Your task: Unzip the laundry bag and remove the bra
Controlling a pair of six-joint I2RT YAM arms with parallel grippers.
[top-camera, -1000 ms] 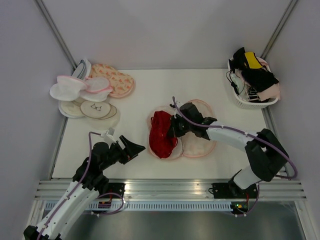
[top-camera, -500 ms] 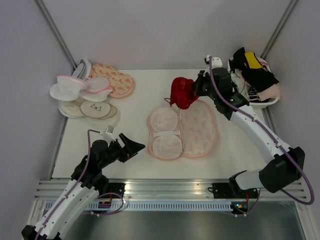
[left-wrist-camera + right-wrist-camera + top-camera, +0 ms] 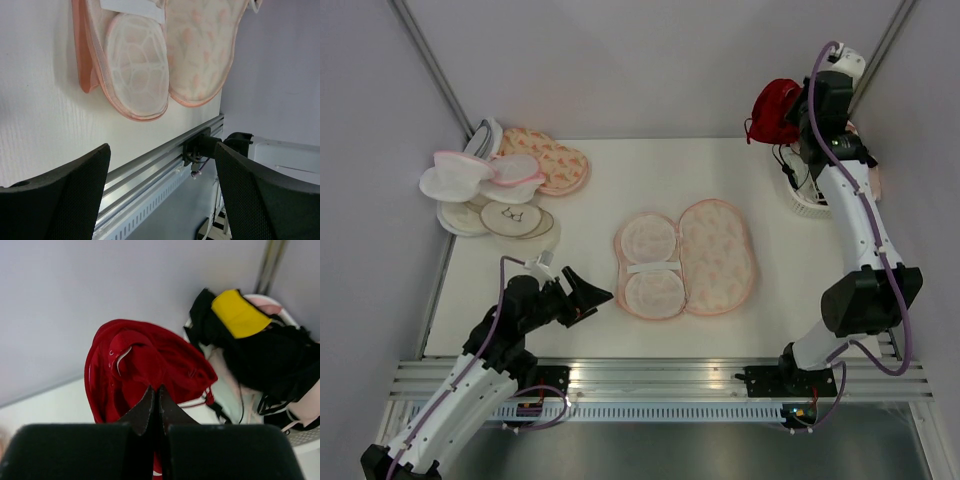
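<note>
Above the bench's [image 3: 595, 215] far right corner, the crumpled deep-red bra [image 3: 775, 108] hung clamped in the right pincer [image 3: 156, 390]; both the wrist and top views showed that grip. Bag [image 3: 715, 255] lay unzipped mid-bench; left pincer [image 3: 592, 300] apart.

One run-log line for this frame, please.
laundry bag: unzipped, lying open, no bra inside | bra: in the air beside basket | right gripper: shut on bra | left gripper: open, holding nothing
</note>
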